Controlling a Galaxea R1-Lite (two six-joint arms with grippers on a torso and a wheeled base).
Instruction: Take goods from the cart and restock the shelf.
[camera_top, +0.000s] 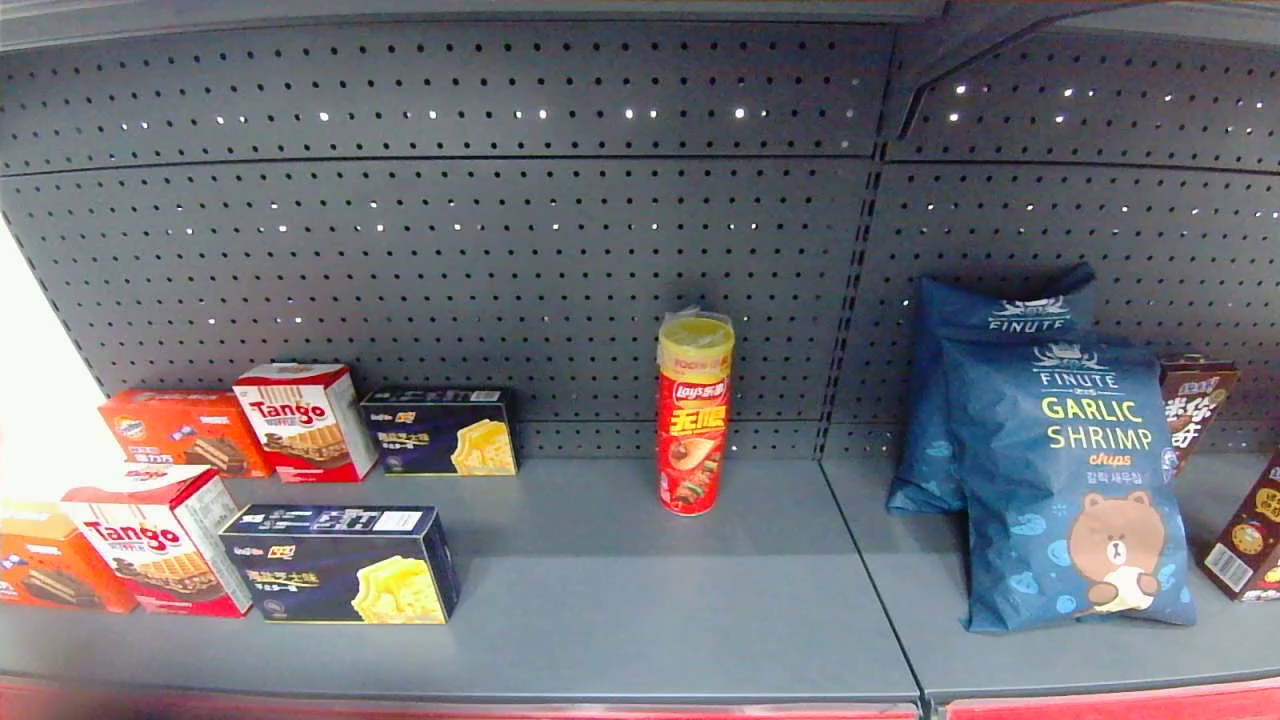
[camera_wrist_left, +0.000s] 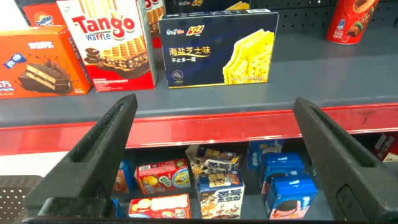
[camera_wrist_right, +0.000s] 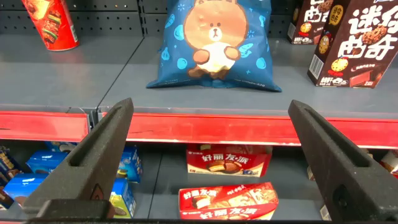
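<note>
A grey shelf (camera_top: 620, 600) holds goods. At the left stand orange boxes (camera_top: 185, 430), red wafer boxes (camera_top: 160, 545) and dark blue cheese-wafer boxes (camera_top: 345, 565). A red chips can (camera_top: 694, 412) stands upright in the middle. Blue garlic shrimp chip bags (camera_top: 1070, 480) lean at the right. My left gripper (camera_wrist_left: 211, 155) is open, in front of the shelf's red edge below the dark blue box (camera_wrist_left: 217, 48). Also open and holding nothing, my right gripper (camera_wrist_right: 214, 158) sits before the red edge below the blue bag (camera_wrist_right: 214, 43).
Brown cookie boxes (camera_top: 1245, 530) stand at the far right, also seen from the right wrist (camera_wrist_right: 357, 40). The lower shelf holds small snack boxes (camera_wrist_left: 217, 186) and red boxes (camera_wrist_right: 229, 162). A pegboard back wall (camera_top: 450, 240) closes the shelf. Bare shelf floor surrounds the can.
</note>
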